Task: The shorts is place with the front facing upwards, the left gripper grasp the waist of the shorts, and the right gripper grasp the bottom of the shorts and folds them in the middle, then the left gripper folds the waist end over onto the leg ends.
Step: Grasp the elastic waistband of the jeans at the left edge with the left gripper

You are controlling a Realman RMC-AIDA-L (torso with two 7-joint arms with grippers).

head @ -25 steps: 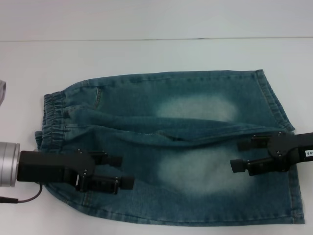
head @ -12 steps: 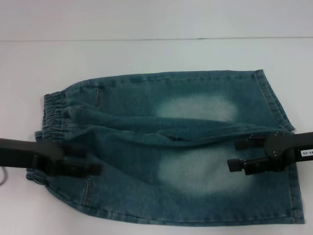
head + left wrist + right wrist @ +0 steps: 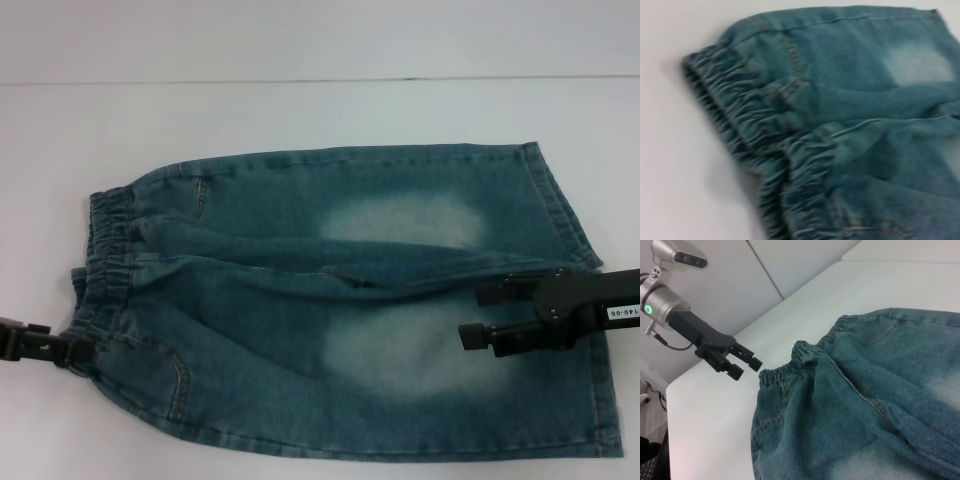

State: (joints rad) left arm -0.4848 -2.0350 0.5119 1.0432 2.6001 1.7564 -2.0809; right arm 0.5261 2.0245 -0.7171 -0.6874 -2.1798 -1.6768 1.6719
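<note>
Head view, shorts: the shorts (image 3: 350,300) lie flat on the white table (image 3: 300,110), spread sideways, with a long fold ridge running across the middle and two pale faded patches on the denim.
Head view, waist: the waist (image 3: 105,255) is the gathered band at the robot's left end of the garment.
Head view, leg ends: the leg ends (image 3: 570,250) form the wider hemmed edge at the robot's right.
Head view, left gripper: the left gripper (image 3: 60,348) sits at the picture's left edge, its tips just beside the near corner of the waist; the fingers are spread apart, and it is not clear whether they touch the cloth.
Head view, right gripper: the right gripper (image 3: 482,314) hangs over the near leg beside the hem, two fingers parted with nothing between them.
Left wrist view, waist: the ruched band (image 3: 755,135) fills the middle, lying on the table, with the fold ridge behind it; this arm's own fingers are out of sight.
Right wrist view, left gripper: the left gripper (image 3: 747,366) points at the waist corner (image 3: 771,375), fingers apart, just short of it above the table.
</note>
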